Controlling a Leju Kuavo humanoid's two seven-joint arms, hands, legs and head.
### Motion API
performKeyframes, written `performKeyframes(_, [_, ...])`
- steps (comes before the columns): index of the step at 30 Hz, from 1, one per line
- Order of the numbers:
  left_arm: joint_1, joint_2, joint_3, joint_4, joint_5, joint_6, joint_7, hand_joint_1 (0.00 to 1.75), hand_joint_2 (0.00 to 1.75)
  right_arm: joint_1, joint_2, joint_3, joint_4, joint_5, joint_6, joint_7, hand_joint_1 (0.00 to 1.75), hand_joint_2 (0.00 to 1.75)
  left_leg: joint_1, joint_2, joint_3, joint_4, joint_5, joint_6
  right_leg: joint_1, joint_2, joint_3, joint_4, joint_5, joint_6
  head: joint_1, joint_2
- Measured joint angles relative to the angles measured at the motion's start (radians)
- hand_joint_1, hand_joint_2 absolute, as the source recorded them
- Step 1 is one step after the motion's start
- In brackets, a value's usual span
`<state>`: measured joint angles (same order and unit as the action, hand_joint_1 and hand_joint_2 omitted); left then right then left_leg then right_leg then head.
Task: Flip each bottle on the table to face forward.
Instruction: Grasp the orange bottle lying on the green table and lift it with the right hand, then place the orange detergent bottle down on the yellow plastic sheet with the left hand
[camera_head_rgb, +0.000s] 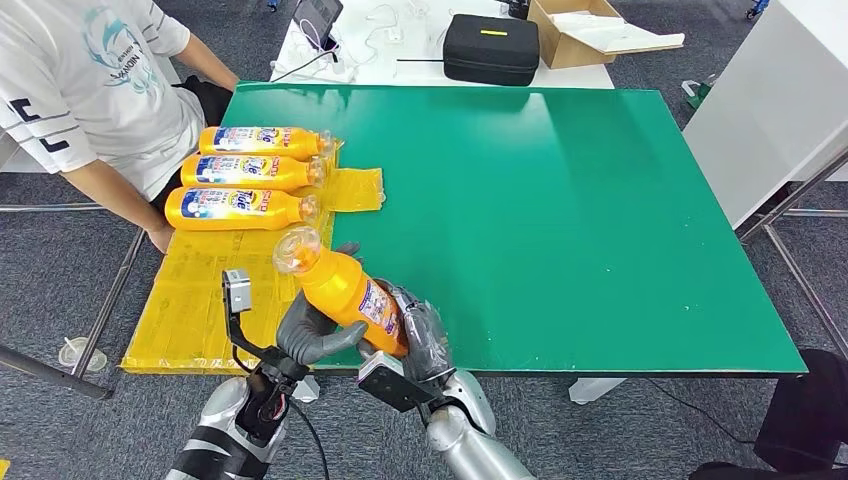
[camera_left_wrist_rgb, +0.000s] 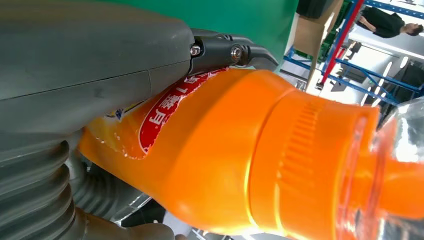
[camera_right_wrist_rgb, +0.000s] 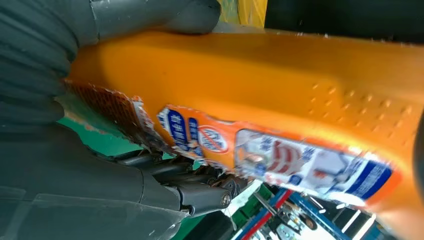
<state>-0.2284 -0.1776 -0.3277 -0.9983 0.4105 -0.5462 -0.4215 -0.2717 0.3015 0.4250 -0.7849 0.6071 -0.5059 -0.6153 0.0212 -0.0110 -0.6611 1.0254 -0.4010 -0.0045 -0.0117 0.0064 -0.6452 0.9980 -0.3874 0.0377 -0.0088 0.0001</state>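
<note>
Orange bottle (camera_head_rgb: 345, 290) in both hands, tilted, cap toward the far-left.

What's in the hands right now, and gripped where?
One orange bottle, held by both: left hand around its mid-body, right hand at its base end.

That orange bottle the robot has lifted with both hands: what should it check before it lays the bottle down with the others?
1. Left hand grips the held bottle: ok.
2. Right hand supports its base: ok.
3. Clear cap on: ok.
4. Free space on the yellow mat below the three lying bottles: ok.
5. Person's hand away from the mat: not ok, it rests at the edge.
6. Front label turned up: cannot tell.
</note>
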Motion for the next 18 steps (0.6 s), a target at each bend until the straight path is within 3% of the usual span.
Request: performKeyframes(18, [-0.011,0.014,-0.006,0.045,-0.002,0.032,-0.002,0.00,1.75,-0.047,0.031,0.070,0.108,-0.009,0.008,0.053,1.75,1.75,0.000,0.001,0.000,0.000,0.000,0.000,0.000,0.000,0.000,0.000,0.000,0.000,0.000,0.000])
